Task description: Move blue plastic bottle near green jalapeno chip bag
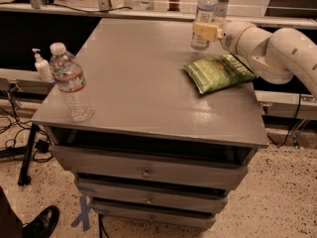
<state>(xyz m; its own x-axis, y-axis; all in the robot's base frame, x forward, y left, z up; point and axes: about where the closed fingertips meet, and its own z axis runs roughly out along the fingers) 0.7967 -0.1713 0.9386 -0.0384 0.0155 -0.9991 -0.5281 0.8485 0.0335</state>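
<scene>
We see the claw [203,32] over the far right part of the tabletop, its pale cream fingers pinching the lower body of the tall, slim, clear blue plastic bottle [205,11] with a bluish-white label. The near finger covers a band of the bottle. We cannot tell whether the bottle's base touches the tabletop or hangs just above it. The bottle's cap merges with the bright clutter along the top edge and is hard to make out. The rounded white robot arm [277,53] reaches in from the right and is cut off by the frame edge.

Just toward us from the claw lies the flat green jalapeno chip bag [220,72] with white lettering. Its right end is tucked partly under the arm, close to the tabletop's right edge. Bottle and bag are near each other but apart.

The grey rectangular tabletop [143,83] offers open surface across its middle and front. Near its front left corner, well apart from the claw, stands a ribbed clear plastic bottle with a red-white label band [71,83]. A small white pump bottle [42,66] stands beyond the left edge, lower down. Grey drawers [146,172] sit below, and a black shoe [42,222] is cut off at the bottom left.
</scene>
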